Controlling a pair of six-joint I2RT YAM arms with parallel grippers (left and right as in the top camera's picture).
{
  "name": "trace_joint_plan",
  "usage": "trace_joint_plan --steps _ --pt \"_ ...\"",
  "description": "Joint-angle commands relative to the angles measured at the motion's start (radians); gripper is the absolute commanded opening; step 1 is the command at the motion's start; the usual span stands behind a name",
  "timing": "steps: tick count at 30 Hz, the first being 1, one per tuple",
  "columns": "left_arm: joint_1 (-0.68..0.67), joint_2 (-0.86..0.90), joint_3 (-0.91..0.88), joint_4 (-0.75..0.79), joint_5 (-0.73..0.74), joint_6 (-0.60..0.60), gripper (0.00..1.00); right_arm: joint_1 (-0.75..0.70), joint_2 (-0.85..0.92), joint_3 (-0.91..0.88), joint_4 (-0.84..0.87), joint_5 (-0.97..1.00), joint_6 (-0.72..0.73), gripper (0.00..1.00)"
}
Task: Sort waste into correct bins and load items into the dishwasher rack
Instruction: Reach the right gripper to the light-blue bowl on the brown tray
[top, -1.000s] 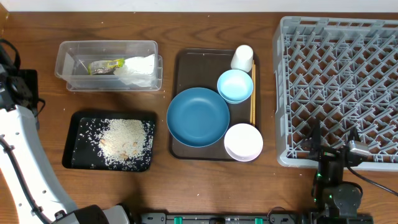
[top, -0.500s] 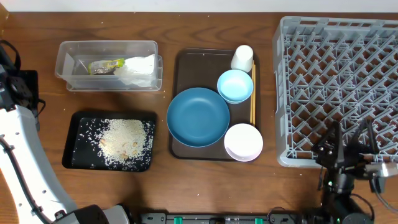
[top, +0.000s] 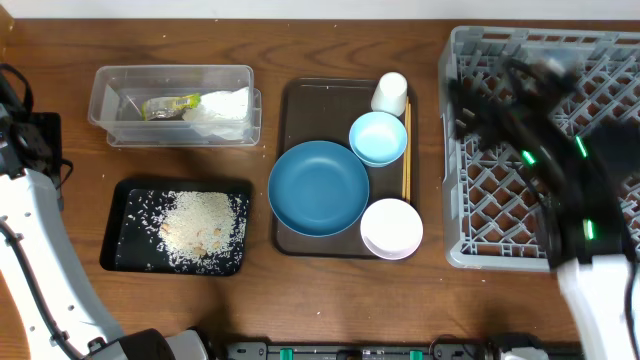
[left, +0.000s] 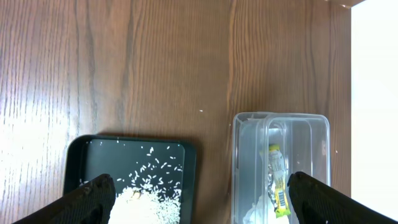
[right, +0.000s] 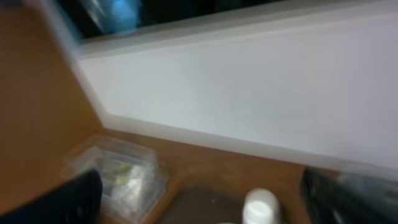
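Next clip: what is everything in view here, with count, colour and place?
clear container: one, transparent, top left; holds a yellow-green wrapper and white crumpled waste
black tray: one, below the container, holding rice
brown tray: one, centre
plate: one, blue, on the brown tray
light blue bowl: one, right of the plate
white bowl: one, tray's lower right
cup: one, white, tray's upper right
chopsticks: wooden, tray's right edge, count unclear
dishwasher rack: one, grey, right
left gripper: open, far left
right gripper: blurred, fingers apart, over the rack
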Motion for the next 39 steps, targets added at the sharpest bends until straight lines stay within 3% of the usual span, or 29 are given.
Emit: trace_joint_plan --steps 1,7,10,17,24,26,29,36,39 --pt "0.003 0.004 0.0 -0.003 -0.013 0.01 0.91 0.142 0.203 0.254 -0.2 -0.055 -0.239 0.99" --pt "0.003 0.004 0.0 -0.003 -0.013 0.01 0.91 0.352 0.539 0.665 -0.662 0.245 -0.357 0.99" --pt "0.003 0.004 0.0 -0.003 -0.013 0.01 0.91 0.398 0.65 0.765 -0.767 0.365 -0.356 0.99" --pt "0.003 0.004 0.0 -0.003 -0.013 0.01 0.91 0.432 0.732 0.784 -0.869 0.288 -0.329 0.99" --pt "0.003 0.004 0.0 -0.003 -0.013 0.01 0.91 0.437 0.759 0.775 -0.83 0.263 -0.321 0.99" --pt "0.003 0.004 0.0 -0.003 -0.013 0.01 0.91 0.436 0.785 0.77 -0.8 0.381 -0.185 0.99" --pt "0.003 0.004 0.0 -0.003 -0.013 0.01 0.92 0.423 0.85 0.77 -0.778 0.55 0.128 0.99" --pt "0.003 0.004 0.0 -0.003 -0.013 0.01 0.92 0.427 0.935 0.77 -0.717 0.432 0.181 0.99" --pt "0.003 0.004 0.0 -0.003 -0.013 0.01 0.92 0.43 0.949 0.77 -0.708 0.5 0.283 0.84"
